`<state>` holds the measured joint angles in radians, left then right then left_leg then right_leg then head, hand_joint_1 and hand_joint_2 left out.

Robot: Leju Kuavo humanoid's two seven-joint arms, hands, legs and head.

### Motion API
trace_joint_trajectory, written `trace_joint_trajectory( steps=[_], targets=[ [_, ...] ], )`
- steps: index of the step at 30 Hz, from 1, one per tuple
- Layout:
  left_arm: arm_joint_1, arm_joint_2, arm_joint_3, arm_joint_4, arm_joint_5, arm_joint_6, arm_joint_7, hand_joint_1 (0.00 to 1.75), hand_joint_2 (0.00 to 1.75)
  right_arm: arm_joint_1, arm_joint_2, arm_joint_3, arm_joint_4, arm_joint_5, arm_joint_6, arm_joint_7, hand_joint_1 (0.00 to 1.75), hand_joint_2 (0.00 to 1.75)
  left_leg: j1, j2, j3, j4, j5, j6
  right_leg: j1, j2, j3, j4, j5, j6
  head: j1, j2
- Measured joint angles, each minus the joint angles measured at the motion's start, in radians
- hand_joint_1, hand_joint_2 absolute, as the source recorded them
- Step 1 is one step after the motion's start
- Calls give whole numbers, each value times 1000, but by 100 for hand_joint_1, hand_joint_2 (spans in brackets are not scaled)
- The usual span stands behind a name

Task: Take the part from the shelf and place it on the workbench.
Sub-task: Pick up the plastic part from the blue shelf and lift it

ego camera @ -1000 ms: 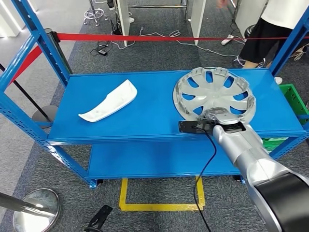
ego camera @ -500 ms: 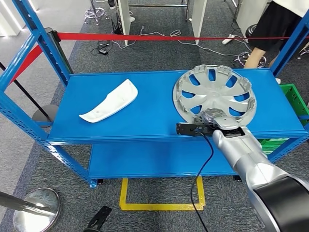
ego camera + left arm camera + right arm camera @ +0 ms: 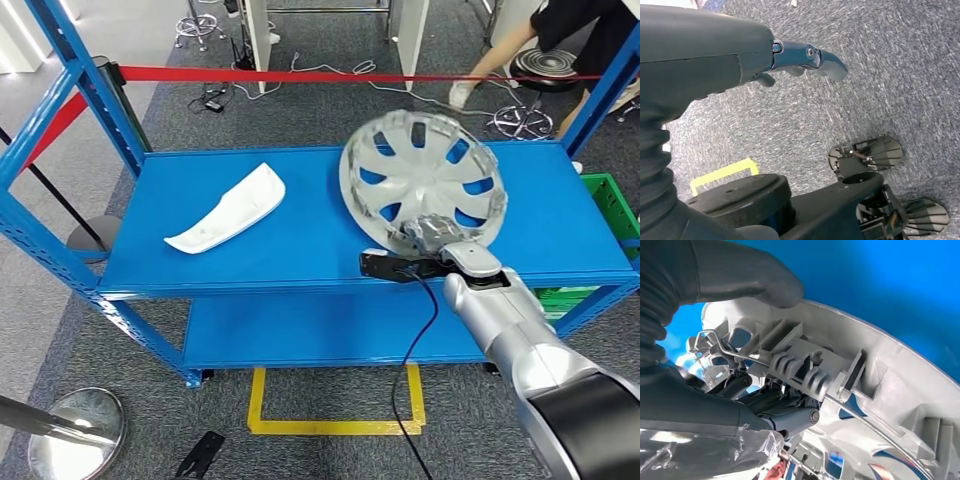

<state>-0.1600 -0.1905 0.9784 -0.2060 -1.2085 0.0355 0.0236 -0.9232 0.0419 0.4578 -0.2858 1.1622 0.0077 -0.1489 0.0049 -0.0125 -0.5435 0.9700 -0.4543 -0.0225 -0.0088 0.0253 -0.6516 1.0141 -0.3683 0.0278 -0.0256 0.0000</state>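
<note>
Silver hubcap [image 3: 420, 178] tilted up off the blue shelf [image 3: 317, 235], far edge raised, near rim pinched in the right hand [image 3: 430, 235]; thumb [image 3: 753, 282] over the rim's outer lip and darker fingers [image 3: 791, 417] hooked behind the clips and wire ring on the inner side, as the right wrist view shows. Held at one point on the rim only, so wide and light a disc likely to swing or twist about that pinch; a slip most probable if lifted fast or turned sharply toward the worktop. Wire ring [image 3: 851, 412] running just past the fingers: possible to snag or pop out of its clips under a hard squeeze. Far edge, well beyond the hand, liable to strike the blue upright [image 3: 604, 85] on that side when carried out. Black cable [image 3: 419, 330] hanging from the wrist down below the shelf edge, close under the hand, apt to catch on the shelf lip during withdrawal. White curved part [image 3: 226, 212] lying flat, well apart to the other side of the hand, out of harm's way. Person [image 3: 558, 30] behind the red tape [image 3: 302, 76], beyond the shelf, no likely interference. Left hand [image 3: 806, 57] hanging over the grey carpet, fingers loosely extended, holding nothing, so no second support ready if the hubcap tips.
</note>
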Motion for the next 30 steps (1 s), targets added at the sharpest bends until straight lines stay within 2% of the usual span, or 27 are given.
trace_joint_trajectory(
  steps=[1,5,11,17,21,30],
  targets=[
    [3,0,3,0,0,3,-4,0,175,2,0,-3,-12,-11,-28,-18,175,175,0,0,-1,0,0,0,0,0,-1,0,0,0,0,0],
    [15,1,18,0,0,9,-15,0,0,6,3,-8,-65,-48,-100,-66,175,175,0,0,-2,0,0,0,0,-1,-2,0,0,0,0,0],
    [29,2,37,0,0,18,-27,0,0,40,4,1,-188,-123,-159,-89,175,175,0,0,-3,0,0,0,0,-1,-3,-1,-1,1,0,0],
    [37,2,46,0,0,21,-37,0,0,69,2,23,-299,-164,-173,-85,175,175,0,0,-3,0,0,0,0,-1,-3,-1,-1,1,0,0],
    [39,2,50,0,0,28,-48,0,175,87,-5,37,-348,-197,-189,-80,175,175,0,0,-4,0,0,0,0,-1,-3,-1,-1,1,0,0],
    [43,9,52,0,0,77,-47,0,175,144,-39,62,-435,-259,-249,-86,175,175,0,0,-4,0,0,0,0,-1,-3,-2,-1,1,0,0]
  ],
)
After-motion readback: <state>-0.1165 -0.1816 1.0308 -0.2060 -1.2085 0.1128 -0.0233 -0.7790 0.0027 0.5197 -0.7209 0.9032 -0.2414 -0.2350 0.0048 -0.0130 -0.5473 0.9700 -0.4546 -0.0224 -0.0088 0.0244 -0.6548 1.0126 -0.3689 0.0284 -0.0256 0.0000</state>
